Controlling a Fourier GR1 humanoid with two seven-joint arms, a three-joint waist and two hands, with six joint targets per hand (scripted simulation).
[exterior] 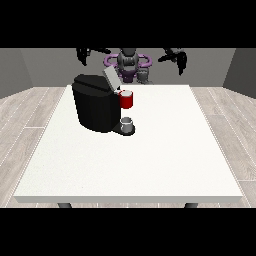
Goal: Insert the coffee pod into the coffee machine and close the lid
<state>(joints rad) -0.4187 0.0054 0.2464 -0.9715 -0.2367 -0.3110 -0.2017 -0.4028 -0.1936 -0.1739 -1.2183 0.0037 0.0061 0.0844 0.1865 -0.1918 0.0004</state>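
A black coffee machine (95, 107) stands on the white table (150, 160), left of the middle. Its grey lid (111, 78) is tilted up and open. A red pod holder (127, 99) juts from the machine's front, and a small grey cup sits below it on the machine's base. The hand at the view's left (85, 54) hangs raised above the far table edge, well above the machine. The hand at the view's right (176, 56) is also raised, far from the machine, with fingers pointing down. Neither hand holds anything.
The robot's torso (129, 64) stands behind the table's far edge. A wooden floor surrounds the table, and grey walls rise behind it.
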